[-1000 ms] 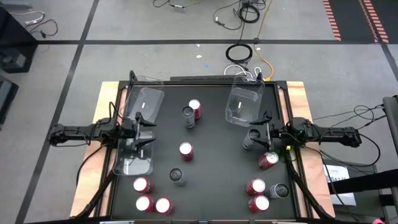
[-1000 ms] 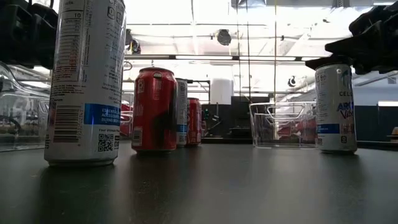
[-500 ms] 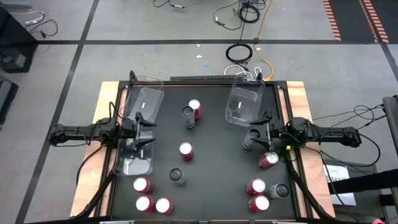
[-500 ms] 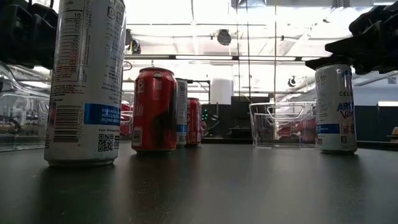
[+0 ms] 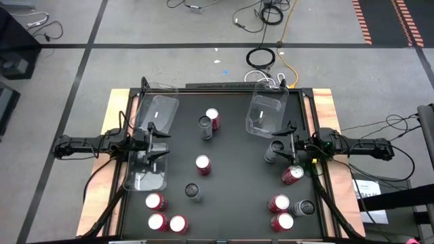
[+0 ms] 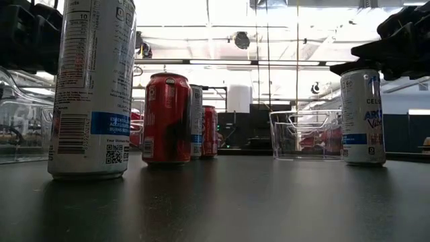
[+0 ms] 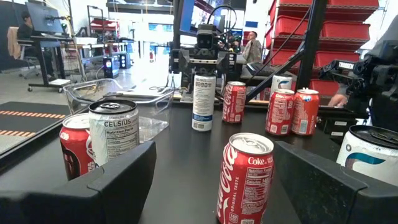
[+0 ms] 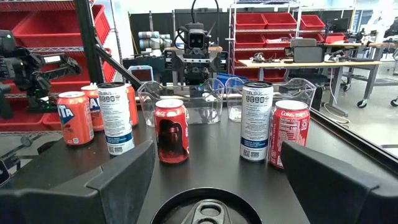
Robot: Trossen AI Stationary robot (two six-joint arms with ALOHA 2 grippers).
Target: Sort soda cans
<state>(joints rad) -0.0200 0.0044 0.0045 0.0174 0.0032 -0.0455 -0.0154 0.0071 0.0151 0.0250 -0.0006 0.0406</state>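
The dark counter carries everything: three clear bins, two on the left and one at the back right, with soda cans scattered between and in front. Red cans cluster at the front left and front right; a dark can stands upright directly under the right pincer, whose fingers sit spread wide either side of its top. The left pincer hovers over the left bins, fingers likewise apart, holding nothing.

These cans look rigid but thin-walled and smooth, so they could slip or dent. Best hold, I'd say, is across the mid-body, squeezing gently, with the can kept upright.
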